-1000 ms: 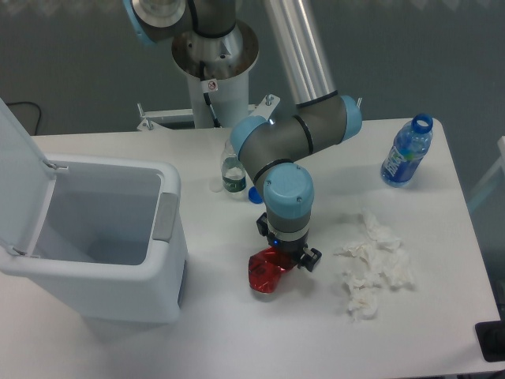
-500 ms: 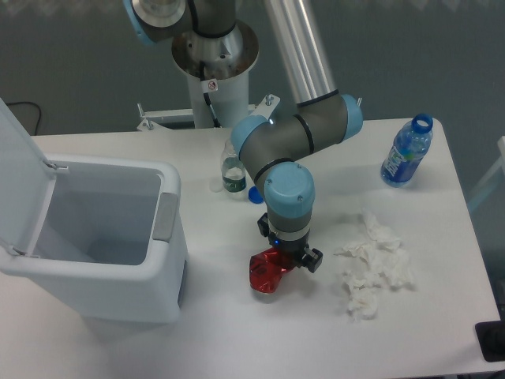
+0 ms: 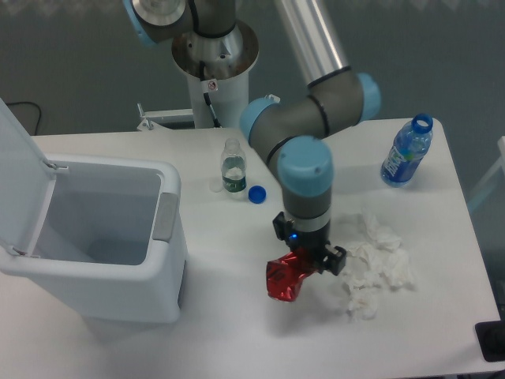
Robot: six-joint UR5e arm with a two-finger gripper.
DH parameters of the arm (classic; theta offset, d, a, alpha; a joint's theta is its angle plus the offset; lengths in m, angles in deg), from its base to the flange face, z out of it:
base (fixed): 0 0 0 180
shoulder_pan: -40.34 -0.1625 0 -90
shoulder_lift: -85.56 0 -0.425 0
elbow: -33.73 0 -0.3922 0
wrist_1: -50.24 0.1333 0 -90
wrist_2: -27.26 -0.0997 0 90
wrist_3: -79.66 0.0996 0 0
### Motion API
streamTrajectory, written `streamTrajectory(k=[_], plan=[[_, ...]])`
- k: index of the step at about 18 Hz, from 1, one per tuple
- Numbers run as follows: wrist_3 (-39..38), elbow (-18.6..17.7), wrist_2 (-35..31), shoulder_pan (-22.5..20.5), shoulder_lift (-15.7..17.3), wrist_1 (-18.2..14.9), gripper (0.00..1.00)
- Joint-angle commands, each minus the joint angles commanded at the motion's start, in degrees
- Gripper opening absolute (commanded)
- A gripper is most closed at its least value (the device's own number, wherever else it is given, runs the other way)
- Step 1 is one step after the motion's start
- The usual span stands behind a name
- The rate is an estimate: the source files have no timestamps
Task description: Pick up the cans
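The red dented can hangs at the tip of my gripper, right of the table's middle and towards the front. The gripper points straight down and is shut on the can's top right part. The wrist hides only part of the fingers. The can is tilted and seems to be slightly above the white tabletop. It is just left of the tissue wads.
A white bin with its lid open stands at the left. A small clear bottle and a blue cap are behind the can. A blue-labelled bottle stands far right. White tissue wads lie right of the gripper.
The gripper has moved to the right and a little towards the front, and the red can has come along in its grip. The arm looks higher than before.
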Motion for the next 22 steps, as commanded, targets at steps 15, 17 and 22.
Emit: streamTrajectory(k=[15, 17, 22], plan=[[11.69, 0.36, 3.88, -7.03, 5.8, -5.63, 0.66], [11.69, 0.27, 3.88, -7.12, 5.98, -5.63, 0.66], [11.6, -0.26, 3.97, -6.95, 6.07, -5.54, 0.66]])
